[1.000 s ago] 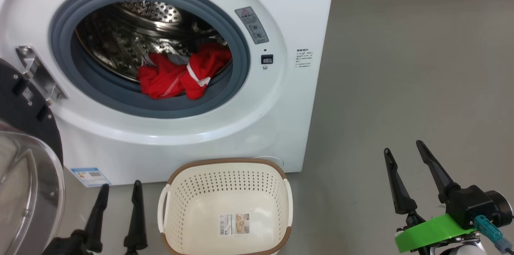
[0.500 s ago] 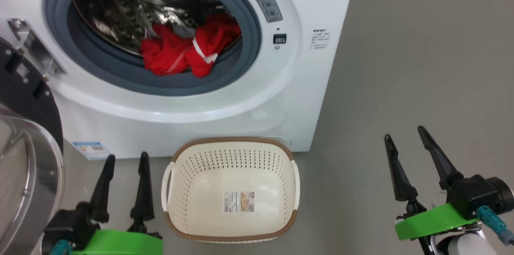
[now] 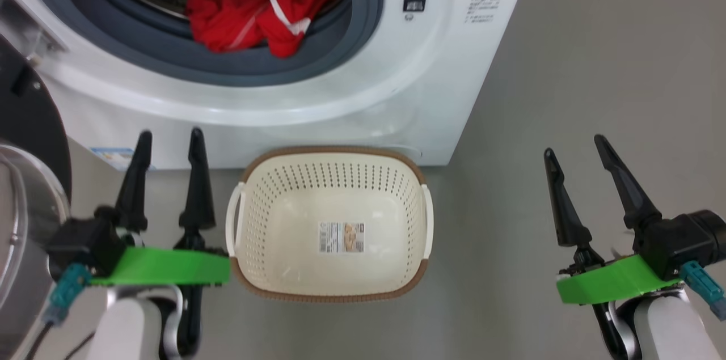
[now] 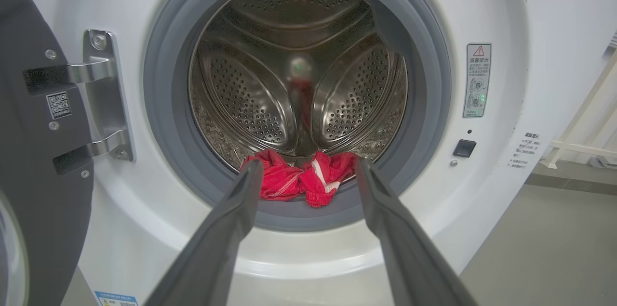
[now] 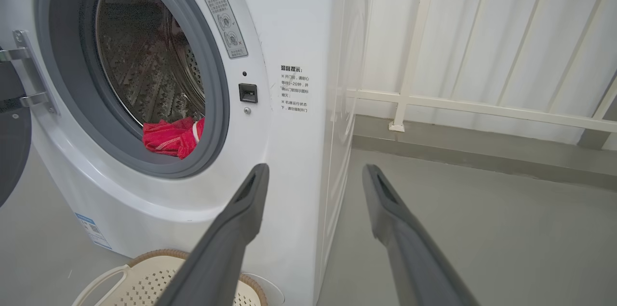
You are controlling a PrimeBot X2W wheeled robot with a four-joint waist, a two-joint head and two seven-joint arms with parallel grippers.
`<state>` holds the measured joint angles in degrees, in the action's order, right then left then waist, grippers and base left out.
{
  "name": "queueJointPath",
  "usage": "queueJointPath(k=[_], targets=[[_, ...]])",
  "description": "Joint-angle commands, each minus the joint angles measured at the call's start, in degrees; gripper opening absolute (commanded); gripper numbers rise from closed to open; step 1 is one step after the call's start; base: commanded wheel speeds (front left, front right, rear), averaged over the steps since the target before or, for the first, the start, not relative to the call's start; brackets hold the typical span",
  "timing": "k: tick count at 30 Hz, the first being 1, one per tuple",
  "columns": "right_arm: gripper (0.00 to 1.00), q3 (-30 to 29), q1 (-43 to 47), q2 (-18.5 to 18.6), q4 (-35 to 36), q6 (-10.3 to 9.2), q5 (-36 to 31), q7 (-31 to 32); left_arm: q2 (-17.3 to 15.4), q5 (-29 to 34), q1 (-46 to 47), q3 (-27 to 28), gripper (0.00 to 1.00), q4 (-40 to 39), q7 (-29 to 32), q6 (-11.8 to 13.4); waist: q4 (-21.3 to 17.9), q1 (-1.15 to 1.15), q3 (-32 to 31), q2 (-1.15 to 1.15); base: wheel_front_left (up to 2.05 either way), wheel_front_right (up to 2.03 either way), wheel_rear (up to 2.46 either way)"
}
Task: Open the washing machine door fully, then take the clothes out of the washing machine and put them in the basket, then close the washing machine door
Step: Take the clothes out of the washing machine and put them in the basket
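left pincer (image 3: 170, 134) is sitting at 8 o'clock in the head view, fingers standing fully apart, gripping nothing, tips pointing to 12. right pincer (image 3: 573, 144) is sitting at 4 o'clock, likewise spread wide and carrying nothing, hanging over bare grey floor (image 3: 567, 65).

basket (image 3: 329, 149) is standing on the floor between them, just beside the left pincer at its 3 o'clock and well apart from the right pincer. A product sticker (image 3: 341, 237) is showing on its bare bottom. Its far rim is sitting just in front of the washing machine (image 3: 283, 116).

The washing machine is taking up 10 to 1 o'clock of the head view. The washing machine door (image 3: 31, 122) is hanging open at 9 o'clock on its hinge (image 4: 103, 94), black rim and glass bowl lying outboard of the left pincer. The blue label (image 3: 113, 157) is showing low on the cabinet, just past the left fingertips.

clothes (image 3: 244, 14) are lying at 6 o'clock in the drum (image 4: 299, 79), spilling onto the grey gasket (image 3: 170, 48) (red fabric, white stripe trim). In the left wrist view the fingers are lining up either side of the clothes, not touching them. In the right wrist view the fingers are straddling the machine's right front corner, with a white railing (image 5: 482, 108) running at 2 o'clock.
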<state>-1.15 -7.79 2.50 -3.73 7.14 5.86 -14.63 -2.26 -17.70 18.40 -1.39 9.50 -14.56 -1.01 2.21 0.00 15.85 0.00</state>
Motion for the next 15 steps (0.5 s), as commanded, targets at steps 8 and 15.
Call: queueJointPath(k=[8,15], targets=[[1.00,1.28,-3.95,0.38,2.37,0.35,-1.41,-0.37,-0.81,0.66,9.34,2.58,1.00,2.69,-0.43,-1.23,0.18,0.00,7.13,0.00,0.00,0.00,0.00],[1.00,0.70,-5.81,0.38,3.07,0.35,-1.27,-0.37,-0.77,0.06,17.23,2.82,1.00,6.23,-0.43,-3.12,-0.37,0.00,11.04,0.00,0.00,0.00,0.00]])
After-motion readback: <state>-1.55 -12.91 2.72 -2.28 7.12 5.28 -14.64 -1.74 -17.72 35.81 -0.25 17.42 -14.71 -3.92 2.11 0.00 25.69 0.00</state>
